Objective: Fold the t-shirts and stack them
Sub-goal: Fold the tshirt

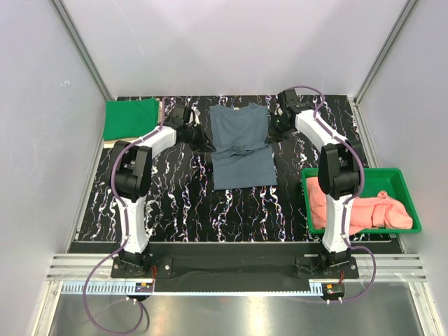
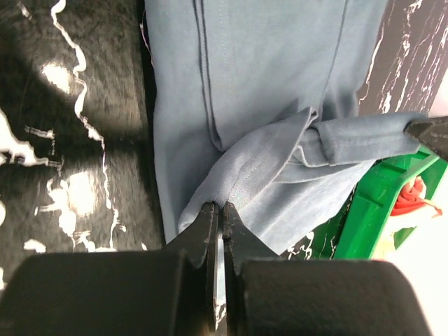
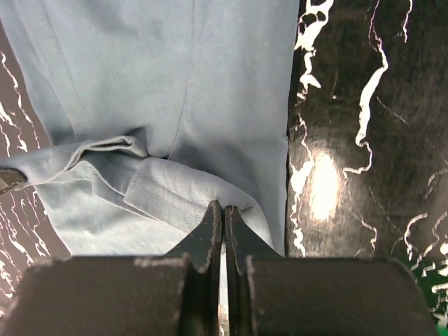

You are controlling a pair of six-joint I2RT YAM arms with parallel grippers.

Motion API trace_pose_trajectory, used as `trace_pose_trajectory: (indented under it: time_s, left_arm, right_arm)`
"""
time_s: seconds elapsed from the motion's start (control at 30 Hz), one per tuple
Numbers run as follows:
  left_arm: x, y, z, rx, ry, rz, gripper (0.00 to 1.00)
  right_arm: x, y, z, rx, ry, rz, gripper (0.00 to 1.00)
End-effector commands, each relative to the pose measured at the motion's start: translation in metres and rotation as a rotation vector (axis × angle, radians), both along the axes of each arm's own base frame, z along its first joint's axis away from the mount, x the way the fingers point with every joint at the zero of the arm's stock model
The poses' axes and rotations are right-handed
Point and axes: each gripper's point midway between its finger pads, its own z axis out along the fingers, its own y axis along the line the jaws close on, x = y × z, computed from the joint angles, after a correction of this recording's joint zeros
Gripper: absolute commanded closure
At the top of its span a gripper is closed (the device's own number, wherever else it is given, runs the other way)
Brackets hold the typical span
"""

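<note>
Blue-grey t-shirt (image 1: 240, 143) is lying by the far edge of the table (image 1: 175, 203). The left gripper (image 2: 218, 208) and right gripper (image 3: 222, 208) are pinching its sides tight.

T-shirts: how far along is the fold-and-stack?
Done: the green shirt lies folded at the far-left corner. In hand: the left gripper and right gripper are both shut on the blue-grey shirt, its sides drawn inward, mid-fold. Left: the pink shirts lie crumpled in the green tray, unfolded.
</note>
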Motion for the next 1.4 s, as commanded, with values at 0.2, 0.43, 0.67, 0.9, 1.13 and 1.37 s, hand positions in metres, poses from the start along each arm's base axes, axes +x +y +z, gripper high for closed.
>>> trace_pose_trajectory:
  time_s: [0.2,0.43,0.67,0.9,1.13,1.37]
  left_arm:
    - [0.032,-0.007,0.016,-0.062,-0.072,-0.056,0.92]
    - [0.035,-0.006,0.009,-0.068,-0.059,-0.066,1.00]
    - [0.036,-0.009,0.029,-0.088,-0.096,-0.077,0.99]
    - [0.041,-0.015,0.034,-0.127,-0.100,-0.102,0.96]
    - [0.051,-0.014,0.006,-0.108,-0.058,-0.077,0.96]
    - [0.065,-0.009,-0.017,-0.074,-0.039,-0.045,0.87]
  right_arm:
    - [0.026,-0.004,-0.007,0.050,0.000,-0.010,0.98]
    - [0.031,-0.006,0.000,0.076,-0.006,-0.033,1.00]
    - [0.026,-0.003,0.027,0.120,-0.038,-0.069,1.00]
    - [0.030,-0.007,0.017,0.108,-0.035,-0.091,1.00]
    - [0.038,-0.018,0.003,0.090,-0.034,-0.121,1.00]
    - [0.051,-0.034,-0.007,0.097,-0.032,-0.165,0.92]
